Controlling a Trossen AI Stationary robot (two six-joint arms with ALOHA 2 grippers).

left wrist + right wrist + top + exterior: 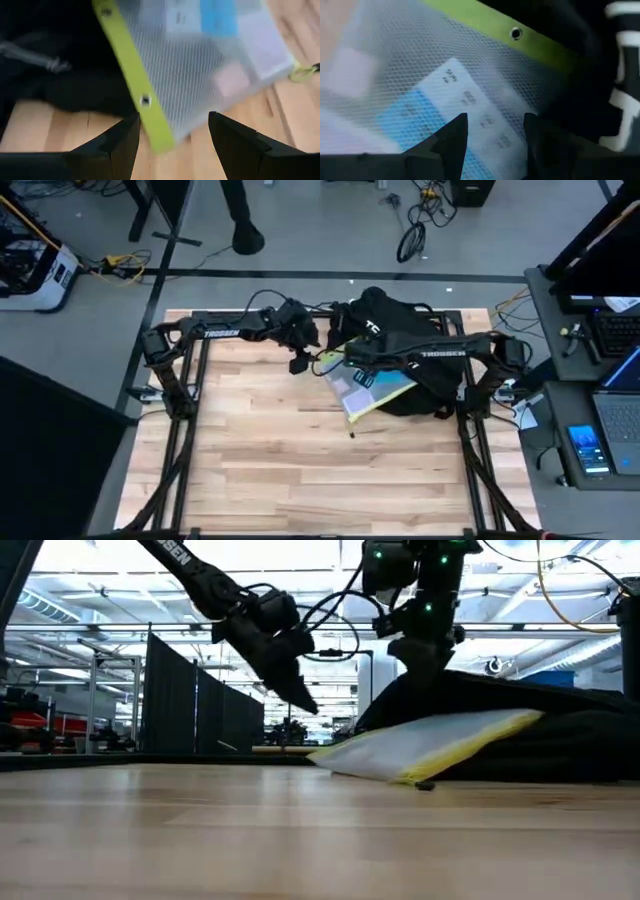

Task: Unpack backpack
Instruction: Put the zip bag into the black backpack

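Observation:
The black backpack [405,330] lies at the table's far right. A see-through mesh pouch [368,388] with a yellow-green edge [132,70] slants out of it, its upper end resting on the backpack [560,730] and its lower end [335,760] on the wood. My left gripper [300,360] hangs open just above and left of the pouch's lower corner [165,142], its tips [308,705] clear of it. My right gripper [336,362] stands open over the pouch's face [420,75], pointing down beside the backpack [585,75]. My right gripper is right over the pouch's printed face [485,107], fingers pointing down from above. Whether its fingertips touch the mesh I cannot tell.
A small dark bit [352,433] lies on the wood just near of the pouch. The arm bases stand at the table's left [160,370] and right [500,370] edges. The near half of the tabletop [300,480] is bare wood. A desk with a laptop [620,410] stands off to the right.

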